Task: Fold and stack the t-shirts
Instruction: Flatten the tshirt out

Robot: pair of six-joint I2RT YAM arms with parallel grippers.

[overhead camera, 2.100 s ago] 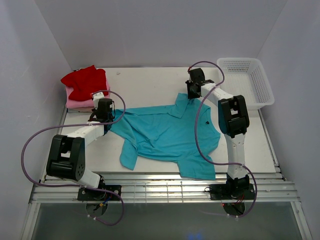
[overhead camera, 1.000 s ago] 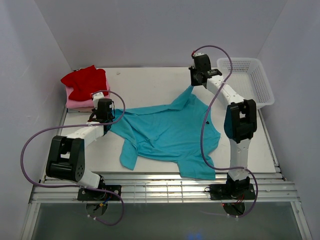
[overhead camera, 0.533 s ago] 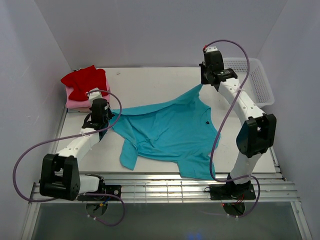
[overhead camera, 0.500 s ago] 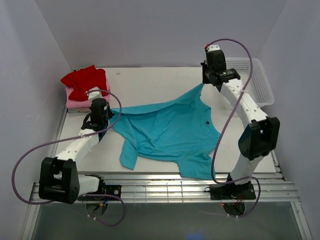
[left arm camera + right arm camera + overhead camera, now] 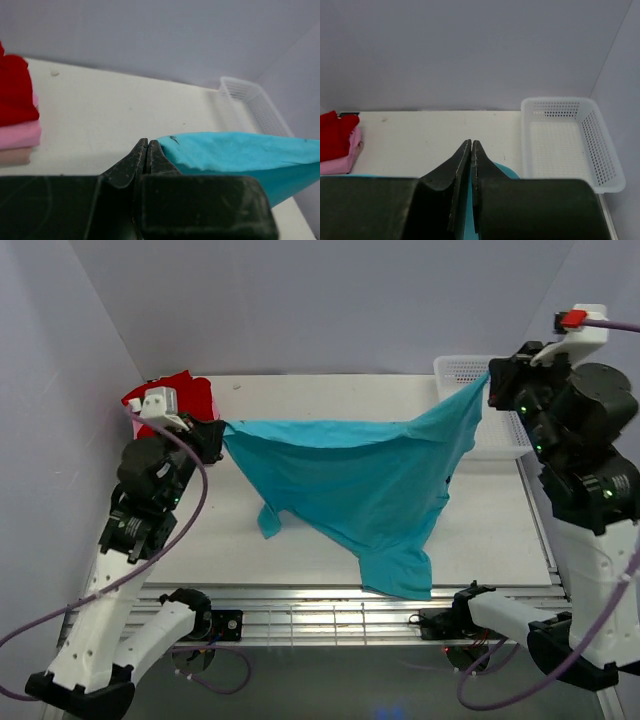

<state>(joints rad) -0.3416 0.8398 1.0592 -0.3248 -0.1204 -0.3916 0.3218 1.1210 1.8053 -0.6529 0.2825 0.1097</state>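
Observation:
A teal t-shirt (image 5: 360, 480) hangs stretched in the air between both arms, its lower end drooping to the table near the front edge. My left gripper (image 5: 214, 430) is shut on the shirt's left corner, which shows as teal cloth (image 5: 235, 152) beside the pinched black jaws of the left gripper (image 5: 147, 142). My right gripper (image 5: 492, 380) is shut on the right corner, held high; teal cloth (image 5: 502, 170) peeks from between the closed jaws of the right gripper (image 5: 471, 142). A red t-shirt (image 5: 185, 392) tops a folded pile at the back left, with a pink t-shirt (image 5: 20, 135) under it.
A white mesh basket (image 5: 478, 410) stands at the back right, partly behind the raised cloth and the right arm; it looks empty in the right wrist view (image 5: 565, 140). Grey walls close in the table (image 5: 320, 405) on three sides.
Both arms have risen and spread apart, lifting the teal shirt off the table and pulling it taut. The right gripper moved up and right, the left one up.

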